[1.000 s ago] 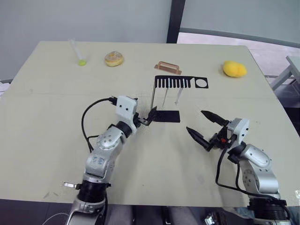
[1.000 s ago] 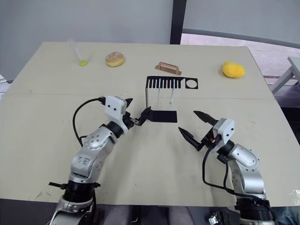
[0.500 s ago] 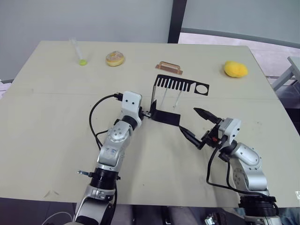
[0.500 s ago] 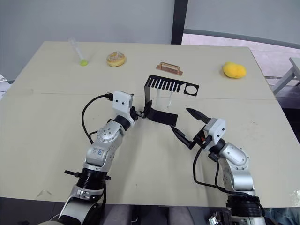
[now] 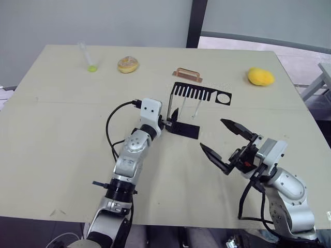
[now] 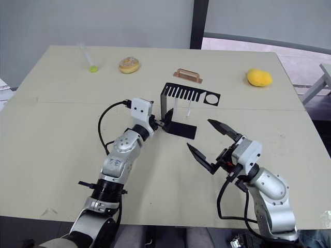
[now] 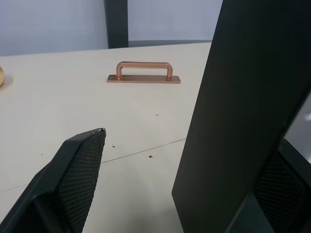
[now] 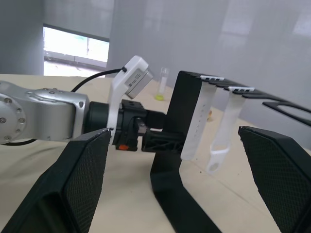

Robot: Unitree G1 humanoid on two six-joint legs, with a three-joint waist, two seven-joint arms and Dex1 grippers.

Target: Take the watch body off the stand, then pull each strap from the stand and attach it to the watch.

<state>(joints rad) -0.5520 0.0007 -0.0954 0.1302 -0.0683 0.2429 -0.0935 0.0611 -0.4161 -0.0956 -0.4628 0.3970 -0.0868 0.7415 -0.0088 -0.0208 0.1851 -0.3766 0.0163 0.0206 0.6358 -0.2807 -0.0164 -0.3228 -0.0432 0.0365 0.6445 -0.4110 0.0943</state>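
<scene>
- My left end effector [image 6: 161,124] has its fingers straddling the upright of the bent black sheet-metal stand [image 6: 177,130]: stiff, light, likely to slide.
- My right end effector [image 6: 211,146] gapes wide, empty, near the stand's foot.
- Two thin white flexible straps [image 8: 208,127] hang from the comb slots; I'd pinch low.
- I can't spot the watch body.

lab — bare test table [image 5: 51,129], grey walls

Upright black stand [image 5: 182,111], two white straps [image 8: 209,131] hanging.
</scene>
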